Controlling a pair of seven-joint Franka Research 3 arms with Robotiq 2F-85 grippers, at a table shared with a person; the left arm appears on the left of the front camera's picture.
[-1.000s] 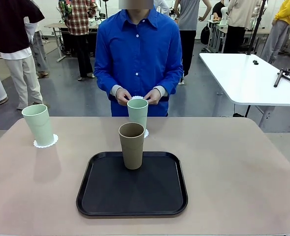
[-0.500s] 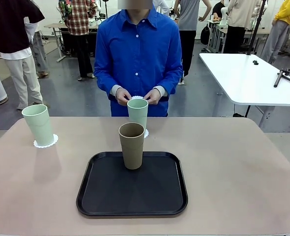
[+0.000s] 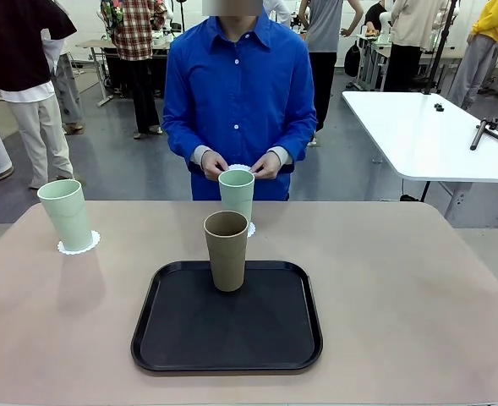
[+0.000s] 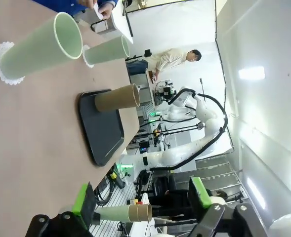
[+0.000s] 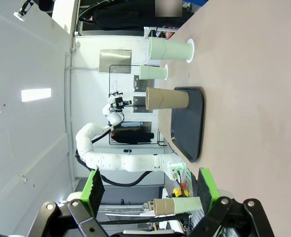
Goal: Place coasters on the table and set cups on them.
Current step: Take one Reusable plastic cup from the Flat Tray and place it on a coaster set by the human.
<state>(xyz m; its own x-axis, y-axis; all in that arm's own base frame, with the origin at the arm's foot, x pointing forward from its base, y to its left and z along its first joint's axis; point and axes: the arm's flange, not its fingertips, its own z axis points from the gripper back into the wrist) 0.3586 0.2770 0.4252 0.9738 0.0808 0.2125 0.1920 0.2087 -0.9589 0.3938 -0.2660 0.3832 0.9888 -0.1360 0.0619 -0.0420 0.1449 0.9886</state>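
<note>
Both pincers hang released and empty: the left pincer (image 4: 141, 200) and the right pincer (image 5: 151, 191) each show green pads spread wide with nothing between them. The brown cup (image 3: 226, 250) stands upright on the tray (image 3: 181, 338), not yet on a coaster. I judge it light, stiff and matte, so hardly slippery, but tall, empty and easy to tip. I would pinch it across the wall above mid-height, where the taper widens. The left mint cup (image 3: 65, 214) sits on its coaster (image 3: 79, 245) on the surface (image 3: 401, 288), and the middle mint cup (image 3: 237, 194) stands just beyond the tray. The front view gives me the third coaster (image 3: 238, 168), thin and probably limp, in the person's hands (image 3: 213, 166) behind the middle cup. The wrist views give me the pincers' spread and the cups side-on.
</note>
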